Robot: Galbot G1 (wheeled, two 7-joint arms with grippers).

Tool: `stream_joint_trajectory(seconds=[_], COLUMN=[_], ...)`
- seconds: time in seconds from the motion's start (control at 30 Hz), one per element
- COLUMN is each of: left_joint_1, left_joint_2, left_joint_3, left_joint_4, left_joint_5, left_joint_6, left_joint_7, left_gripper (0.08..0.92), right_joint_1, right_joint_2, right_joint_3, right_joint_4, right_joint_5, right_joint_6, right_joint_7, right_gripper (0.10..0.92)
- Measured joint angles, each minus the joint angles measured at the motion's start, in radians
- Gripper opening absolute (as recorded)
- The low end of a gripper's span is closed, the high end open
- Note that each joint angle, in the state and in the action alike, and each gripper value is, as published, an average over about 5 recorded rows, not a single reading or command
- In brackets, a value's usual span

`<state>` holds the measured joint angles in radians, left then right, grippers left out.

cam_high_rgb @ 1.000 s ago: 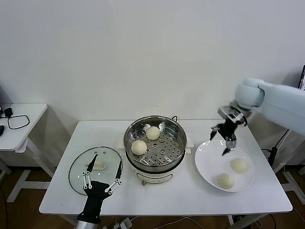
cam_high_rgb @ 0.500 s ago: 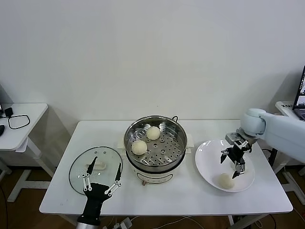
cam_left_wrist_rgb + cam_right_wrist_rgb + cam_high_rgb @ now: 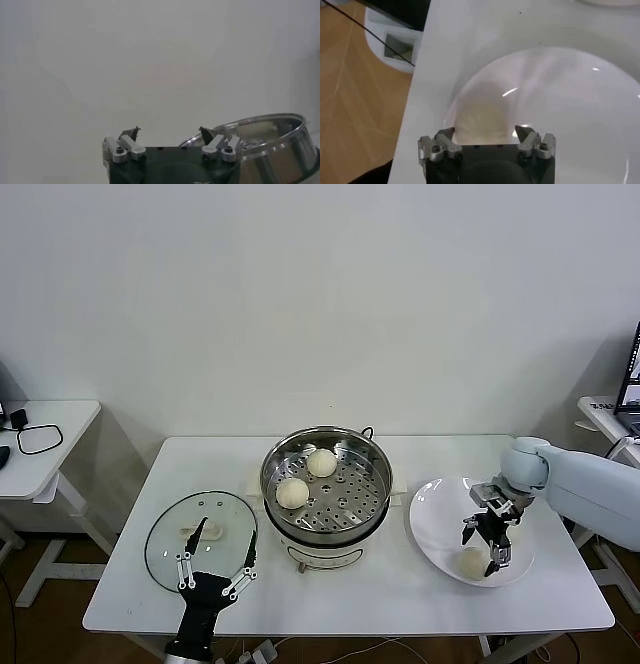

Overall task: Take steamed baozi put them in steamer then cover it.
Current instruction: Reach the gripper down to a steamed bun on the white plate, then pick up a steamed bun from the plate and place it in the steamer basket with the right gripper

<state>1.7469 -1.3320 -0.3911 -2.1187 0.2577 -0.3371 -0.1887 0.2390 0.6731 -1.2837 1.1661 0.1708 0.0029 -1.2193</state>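
Two buns (image 3: 305,476) already sit on the perforated tray of the steamer (image 3: 326,484), which stands mid-surface (image 3: 350,584). The plate (image 3: 432,519) lies to its right, the glass lid (image 3: 200,536) to its left.

From where I stand, the right end effector (image 3: 492,542) is down over the plate with its fingers spread wide, one to either side of a bun (image 3: 471,564); the wrist view shows that bun (image 3: 479,114) between the fingertips, not yet pinched. The other plate bun is not visible in the head view and may be hidden behind the tool. The left end effector (image 3: 214,561) hovers wide open and empty near the lid.

Biggest risk, I'd say: the plate is smooth and shallow, so a finger nudging the bun off-centre could roll it away, or push the plate toward the surface edge just beside it. Next: the dough looks soft, so a hard squeeze may dent or tear it, while a light one could drop it in transit over the steamer's tall rim. Smallest: a bun set on top of one already inside could keep the lid from seating.
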Motion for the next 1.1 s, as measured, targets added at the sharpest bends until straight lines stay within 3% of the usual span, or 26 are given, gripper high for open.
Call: stream_joint_trajectory(seconds=[0.27, 0.4, 0.77, 1.1], left_joint_1=[-0.001, -0.002, 0.006, 0.014], left_joint_2=[0.000, 0.002, 0.009, 0.007], left_joint_3=[0.000, -0.001, -0.008, -0.004], left_joint_4=[0.000, 0.001, -0.013, -0.027], left_joint_5=[-0.001, -0.003, -0.005, -0.004], left_joint_6=[-0.001, -0.004, -0.007, -0.007], left_joint_7=[0.000, 0.000, -0.001, -0.001], left_gripper=[0.823, 0.823, 0.823, 0.823], right_joint_1=[-0.007, 0.009, 0.206, 0.434], right_joint_2=[-0.009, -0.015, 0.007, 0.123], right_joint_3=[0.006, 0.002, -0.022, -0.024], right_joint_4=[0.005, 0.017, 0.083, 0.183], right_joint_5=[-0.002, -0.004, -0.019, -0.016], right_joint_6=[0.000, 0.003, 0.090, 0.248], right_joint_7=[0.002, 0.001, -0.041, -0.041], right_gripper=[0.674, 0.641, 0.628, 0.628])
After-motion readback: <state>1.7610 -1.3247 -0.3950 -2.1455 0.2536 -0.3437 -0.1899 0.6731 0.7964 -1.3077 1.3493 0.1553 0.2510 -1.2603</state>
